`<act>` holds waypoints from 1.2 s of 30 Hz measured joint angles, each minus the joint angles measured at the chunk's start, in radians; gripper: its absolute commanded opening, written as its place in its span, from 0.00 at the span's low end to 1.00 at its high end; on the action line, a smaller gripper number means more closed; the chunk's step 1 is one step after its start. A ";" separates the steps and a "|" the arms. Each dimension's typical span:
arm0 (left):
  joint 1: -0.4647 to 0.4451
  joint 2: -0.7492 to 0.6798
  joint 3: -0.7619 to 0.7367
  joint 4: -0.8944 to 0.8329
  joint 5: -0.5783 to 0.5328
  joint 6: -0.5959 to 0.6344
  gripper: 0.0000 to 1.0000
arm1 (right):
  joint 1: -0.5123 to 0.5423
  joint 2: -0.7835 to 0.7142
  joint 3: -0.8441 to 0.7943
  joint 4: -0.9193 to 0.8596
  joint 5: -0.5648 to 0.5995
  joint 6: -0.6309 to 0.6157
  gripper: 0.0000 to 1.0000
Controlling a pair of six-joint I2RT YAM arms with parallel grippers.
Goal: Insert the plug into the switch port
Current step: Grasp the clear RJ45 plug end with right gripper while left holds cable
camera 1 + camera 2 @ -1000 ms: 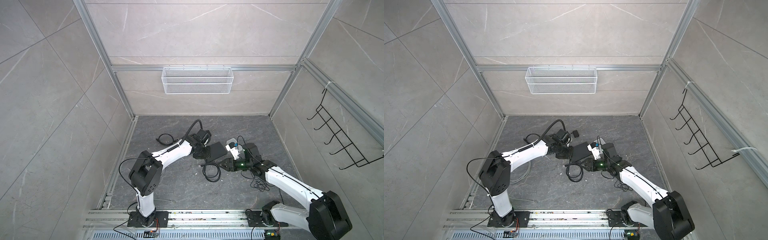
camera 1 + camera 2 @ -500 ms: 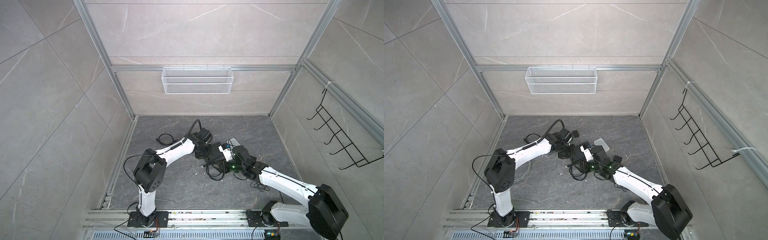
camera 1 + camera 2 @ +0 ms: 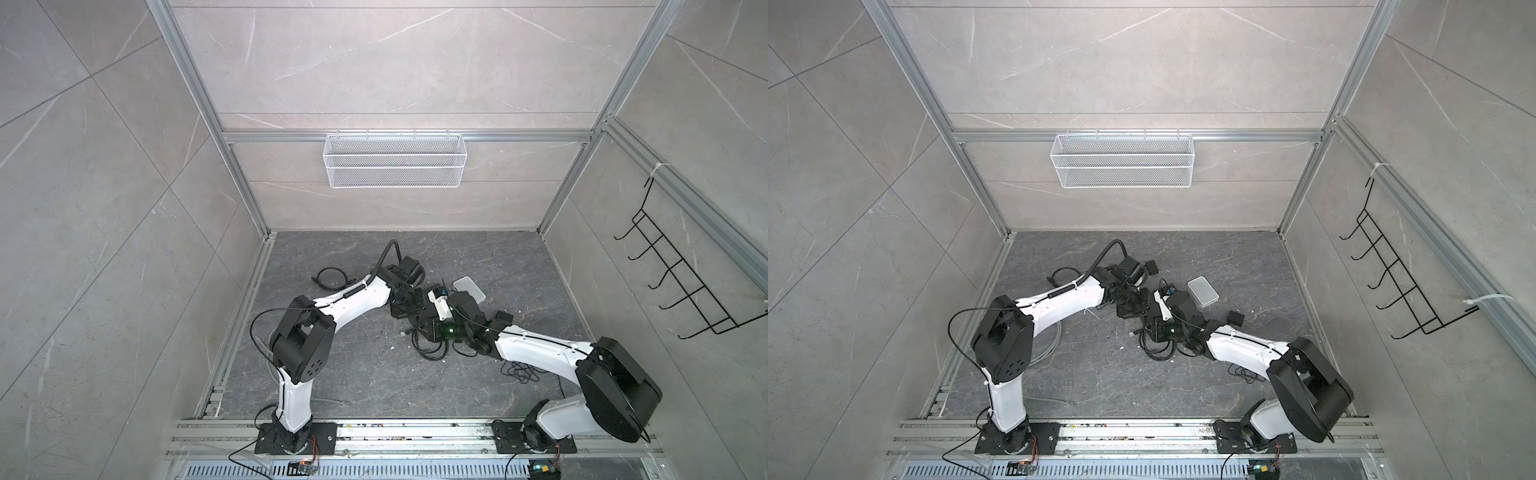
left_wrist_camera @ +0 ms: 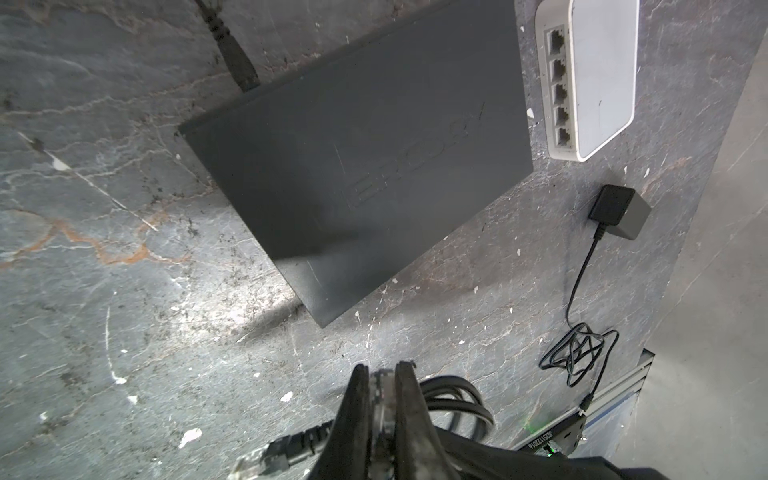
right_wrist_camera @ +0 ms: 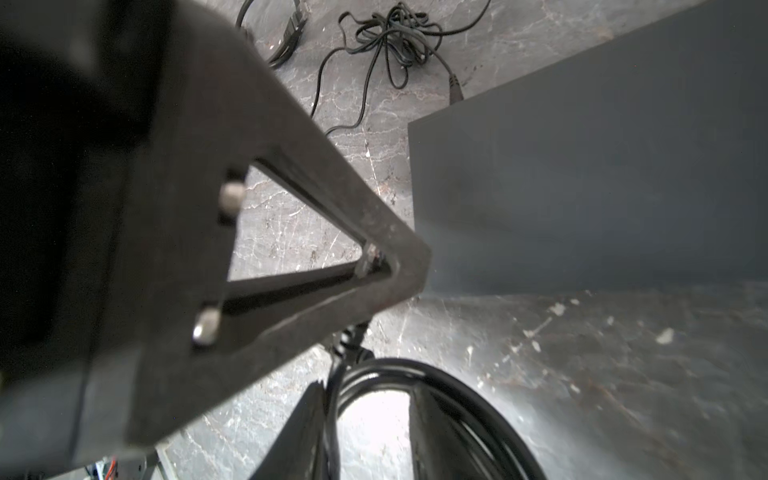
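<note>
Left jaws pinch cable [image 4: 299,446]; right jaws parted; left arm [image 3: 353,300], right arm [image 3: 536,348] outstretched.

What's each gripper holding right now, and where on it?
Left gripper is shut on the black cable just behind its plug. Right gripper straddles a cable loop, jaws apart, no grip.

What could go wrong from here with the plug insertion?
1. The left gripper and right gripper work very close together; the left fingers fill the right wrist view, so they may collide.
2. The coiled cable loops close by the right fingers and could snag them or drag the plug.
</note>
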 measured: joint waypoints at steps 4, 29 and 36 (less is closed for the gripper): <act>0.000 0.000 0.000 0.008 0.006 -0.012 0.07 | 0.000 0.023 0.007 0.032 0.006 0.018 0.29; 0.029 -0.118 -0.148 0.071 0.100 0.048 0.37 | 0.005 -0.111 -0.106 -0.028 -0.101 -0.082 0.04; 0.035 -0.122 -0.149 0.076 0.171 0.105 0.33 | 0.003 -0.106 -0.106 -0.042 -0.138 -0.105 0.04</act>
